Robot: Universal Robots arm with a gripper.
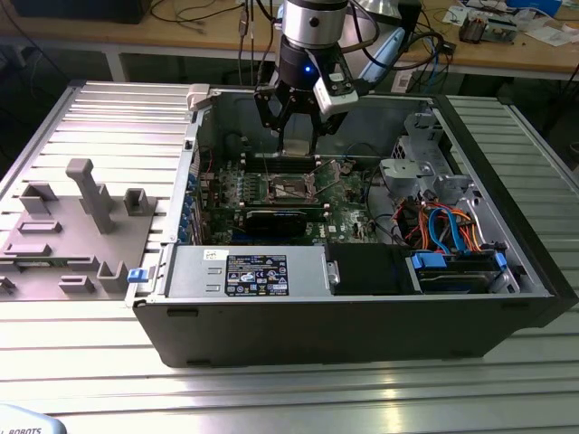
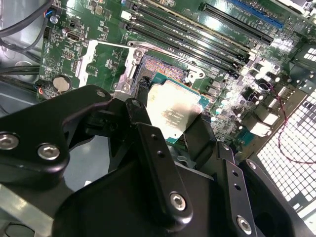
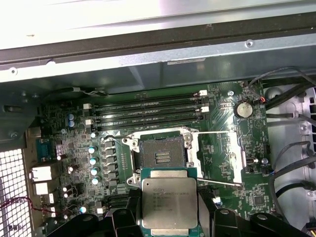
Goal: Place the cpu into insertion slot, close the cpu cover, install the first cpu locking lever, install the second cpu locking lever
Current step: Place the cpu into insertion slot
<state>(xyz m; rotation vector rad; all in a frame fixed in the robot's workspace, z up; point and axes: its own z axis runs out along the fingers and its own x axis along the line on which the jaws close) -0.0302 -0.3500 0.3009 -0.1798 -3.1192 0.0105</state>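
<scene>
My gripper (image 1: 296, 150) hangs inside the open computer case, shut on the cpu (image 1: 297, 139). In both wrist views the silver-topped cpu (image 3: 169, 202) (image 2: 173, 111) sits level between the black fingers (image 3: 129, 213), held by two opposite edges. It hovers above and just short of the insertion slot (image 3: 162, 157) (image 2: 165, 69), whose dark recess lies bare. The cpu cover (image 3: 238, 160) (image 2: 85, 66) is flipped open and tilted up beside the slot. A thin locking lever stands up on the slot's other side, opposite the cover.
Long memory slots (image 3: 148, 111) run just beyond the socket. A power supply (image 1: 244, 271) lines the case front, and a drive cage (image 1: 425, 149) with coloured cables (image 1: 443, 226) stands at the exterior view's right. A grey fixture block (image 1: 72, 226) lies on the table outside.
</scene>
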